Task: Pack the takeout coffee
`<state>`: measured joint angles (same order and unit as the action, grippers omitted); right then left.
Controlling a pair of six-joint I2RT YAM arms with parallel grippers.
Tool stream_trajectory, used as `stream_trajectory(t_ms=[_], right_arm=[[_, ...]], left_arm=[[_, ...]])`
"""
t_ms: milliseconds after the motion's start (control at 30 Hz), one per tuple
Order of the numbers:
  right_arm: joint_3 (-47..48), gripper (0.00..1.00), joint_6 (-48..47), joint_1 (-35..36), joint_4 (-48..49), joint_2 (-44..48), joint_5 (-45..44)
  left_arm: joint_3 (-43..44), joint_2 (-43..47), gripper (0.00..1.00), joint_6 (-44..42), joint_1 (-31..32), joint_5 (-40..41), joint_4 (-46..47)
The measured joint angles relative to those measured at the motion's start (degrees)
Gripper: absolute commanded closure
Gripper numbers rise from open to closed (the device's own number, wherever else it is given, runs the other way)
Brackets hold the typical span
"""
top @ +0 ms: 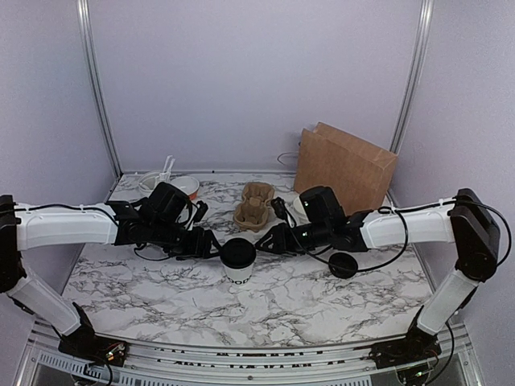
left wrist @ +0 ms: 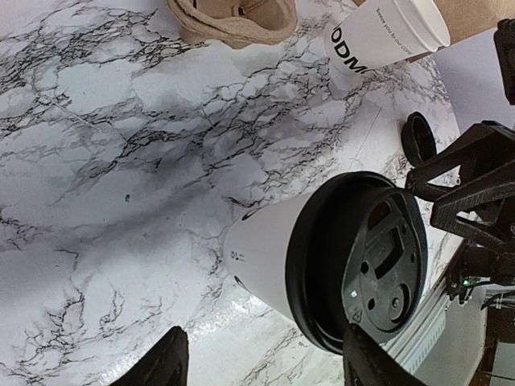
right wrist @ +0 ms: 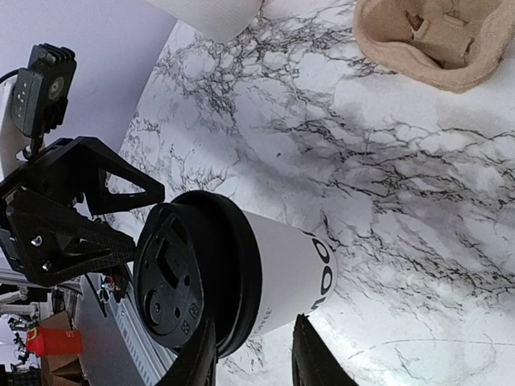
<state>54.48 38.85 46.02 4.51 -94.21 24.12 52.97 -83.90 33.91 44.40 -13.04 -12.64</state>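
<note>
The takeout coffee at the centre of the top view is a smooth, matt white paper cup with printed black lettering, capped by a black plastic lid of dull sheen with moulded ridges. The tabletop has a smooth, faintly glossy white-and-grey marble-look surface, and the lidless paper cup at the upper right of the left wrist view is the same matt white. Further back, the cup carrier is rough, fibrous tan moulded pulp, the bag at upper right is matt brown kraft paper, and the loose lid is black plastic.
</note>
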Motion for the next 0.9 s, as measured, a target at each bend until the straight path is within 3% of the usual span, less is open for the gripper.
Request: stream_trajectory(t_ms=[900], right_arm=[[0.00, 0.70, 0.44, -0.13, 1.33, -2.40, 1.16]], left_arm=[[0.28, -2.34, 0.34, 0.15, -0.28, 0.00, 1.86]])
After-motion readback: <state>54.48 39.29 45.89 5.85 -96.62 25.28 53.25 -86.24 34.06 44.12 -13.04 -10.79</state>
